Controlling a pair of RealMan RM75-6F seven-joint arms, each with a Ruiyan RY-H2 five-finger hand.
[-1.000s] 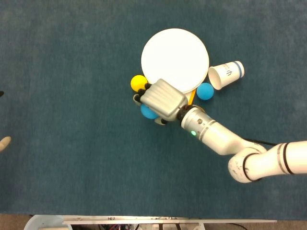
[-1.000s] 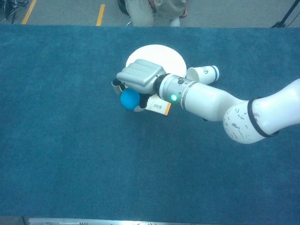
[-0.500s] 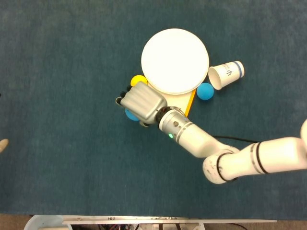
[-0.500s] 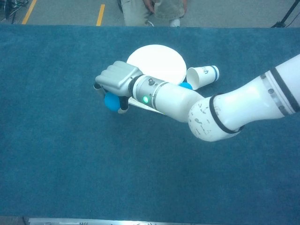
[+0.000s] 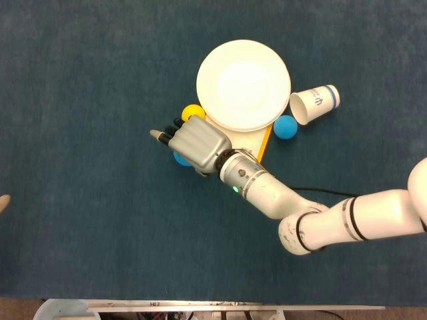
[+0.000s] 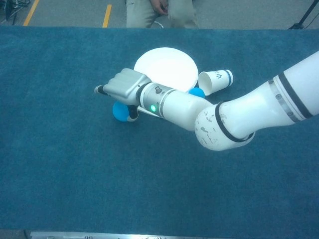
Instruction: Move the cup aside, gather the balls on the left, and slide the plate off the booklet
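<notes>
While my right robot hand (image 5: 193, 141) lies over the near blue ball (image 6: 119, 111), fingers loosely spread and cupping rather than gripping it, I judge I am releasing it to the left of the booklet. Behind it sits the small yellow ball (image 5: 191, 111), touching the round white plate (image 5: 243, 84) that covers the orange-edged booklet (image 5: 265, 139). Toward the right edge, the tipped white paper cup (image 5: 314, 103) lies beside a second blue ball (image 5: 286, 127).

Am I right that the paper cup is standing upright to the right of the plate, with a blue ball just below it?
Not quite. The paper cup is lying on its side, not upright; the head view shows its open mouth facing the plate. It is right of the plate, and a blue ball does sit just below it.
</notes>
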